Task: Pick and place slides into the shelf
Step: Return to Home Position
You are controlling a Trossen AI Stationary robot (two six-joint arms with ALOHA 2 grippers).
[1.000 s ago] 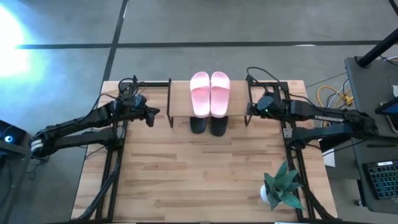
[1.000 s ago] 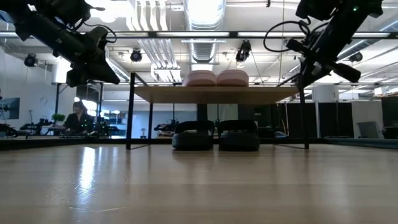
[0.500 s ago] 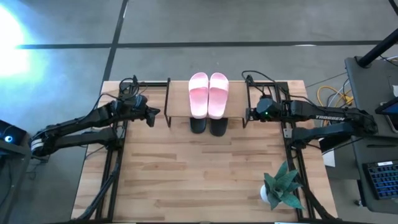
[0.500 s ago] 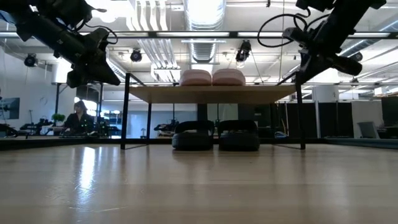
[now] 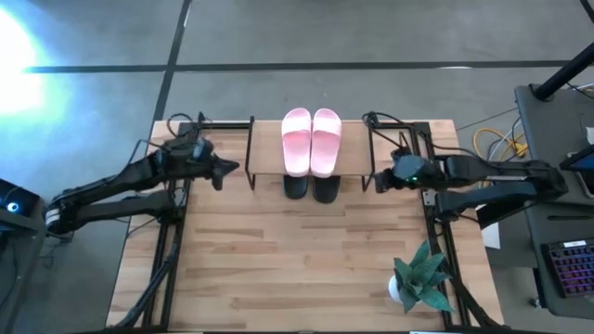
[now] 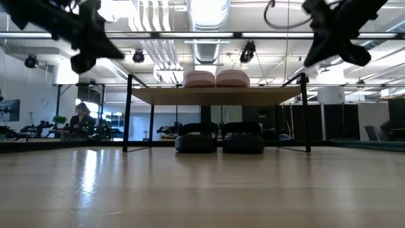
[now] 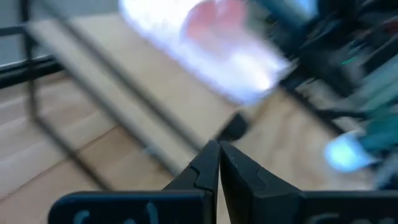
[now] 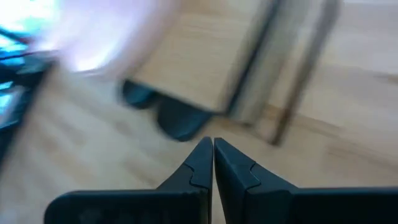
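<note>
My right gripper (image 5: 379,182) has its fingers pressed together on nothing. It has backed away from the right-hand wire leg of the shelf (image 5: 355,148), where it sat a second ago, and now hangs just beside that end, clear of the metal. My left gripper (image 5: 223,170) is likewise closed and empty. It sits near the shelf's left end without touching it, and it has turned and lifted a little. In the low view both arms have climbed toward the top of the picture, so I judge they are pulling up and away.

The shelf itself has settled. It slid slightly toward my left arm under the last nudge and has not moved in the past half second. The pink slides (image 5: 311,141) lie side by side on the plank top. The black slides (image 5: 311,188) stand as a pair on the table (image 5: 278,260) beneath it, their ends just poking out past the front edge. From the low view they look squarely under the plank, between the legs.

With all four slides stowed and both grippers free, I judge the placing finished. Only the retreat of the arms remains.
</note>
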